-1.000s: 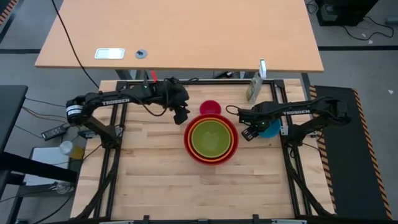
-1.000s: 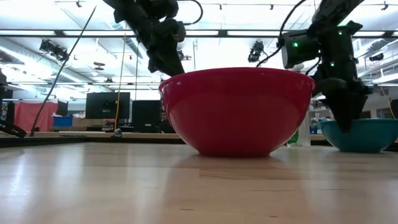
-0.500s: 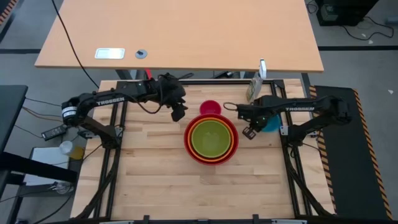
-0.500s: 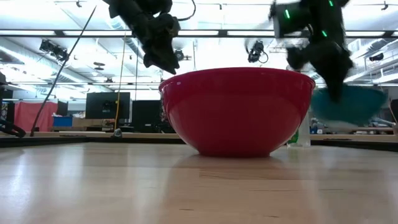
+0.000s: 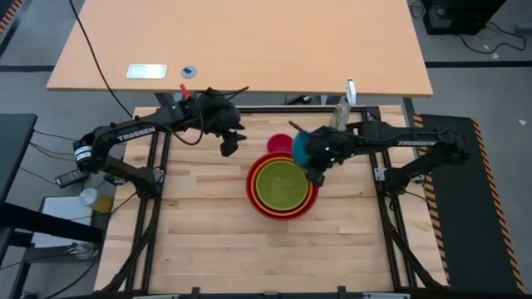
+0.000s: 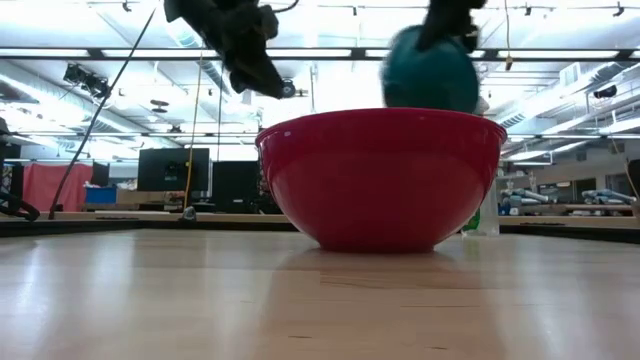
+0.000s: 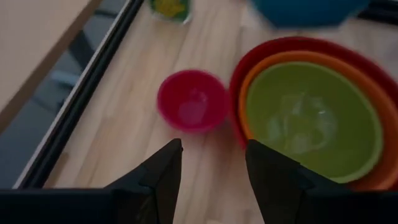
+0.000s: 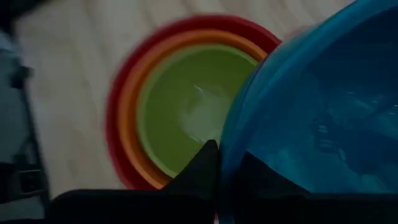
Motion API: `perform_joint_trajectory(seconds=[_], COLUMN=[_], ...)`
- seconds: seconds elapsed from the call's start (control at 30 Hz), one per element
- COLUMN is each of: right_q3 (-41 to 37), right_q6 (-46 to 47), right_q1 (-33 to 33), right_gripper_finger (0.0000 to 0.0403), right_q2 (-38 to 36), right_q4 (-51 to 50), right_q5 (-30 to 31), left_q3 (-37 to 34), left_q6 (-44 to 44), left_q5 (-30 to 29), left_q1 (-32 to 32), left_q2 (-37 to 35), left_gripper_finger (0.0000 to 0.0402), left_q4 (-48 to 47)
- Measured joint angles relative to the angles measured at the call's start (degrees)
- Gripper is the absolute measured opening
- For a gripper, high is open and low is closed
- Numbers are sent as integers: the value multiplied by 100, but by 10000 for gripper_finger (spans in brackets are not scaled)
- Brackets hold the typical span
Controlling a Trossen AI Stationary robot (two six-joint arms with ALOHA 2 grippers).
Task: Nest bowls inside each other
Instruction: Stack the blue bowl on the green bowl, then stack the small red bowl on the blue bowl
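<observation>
The red bowl (image 5: 283,209) stands on the wooden table with the orange bowl (image 5: 283,169) and the lime green bowl (image 5: 283,184) nested inside it. The small pink bowl (image 5: 281,143) stands on the table just beyond the stack. My right gripper (image 5: 314,163) is shut on the blue bowl (image 5: 300,148), which hangs tilted over the stack's far right rim, above the red bowl in the low view (image 6: 430,70). My left gripper (image 5: 229,143) hovers open above the table, left of the pink bowl (image 7: 191,101). My right gripper holds the blue bowl by its rim (image 8: 219,163), one finger (image 8: 200,167) outside the wall and the other inside. The fingers slant down from the table's right side. The bowl is lifted clear and tilted, above the green bowl (image 8: 186,112).
A small bottle (image 5: 338,116) stands at the table's far right edge. The black frame rail (image 7: 81,99) runs along the far edge behind the pink bowl. Bare wood (image 5: 208,241) lies on the near side of the stack and to its left.
My right gripper has shut on the blue bowl's rim at the table's right, lifted it clear and carried it left over the stack, tipping it. My left gripper has risen and drawn back toward the far left, staying open.
</observation>
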Motion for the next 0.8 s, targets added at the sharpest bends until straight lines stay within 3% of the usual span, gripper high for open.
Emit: perform_joint_trajectory(seconds=[0.1, 0.27, 0.47, 0.67, 0.8], right_q3=[0, -11, -11, 79, 411], right_q6=[-224, -494, -602, -460, -289], right_q1=[183, 424, 393, 209, 57], right_gripper_finger=[28, 31, 80, 177, 227], right_q2=[336, 1065, 1619, 1739, 1510], right_q4=[336, 505, 873, 1000, 588], right_q5=[-204, -457, -1196, -2033, -1894], left_q3=[-181, -1049, -1873, -1912, -1547], left_q6=[51, -264, -1268, -2036, -2567], left_q5=[279, 388, 150, 151, 267], left_q1=[-46, -155, -148, -89, -43], left_q2=[-152, -744, -1216, -600, 166], left_gripper_finger=[180, 180, 180, 180, 180], left_q4=[193, 832, 1346, 1753, 1889])
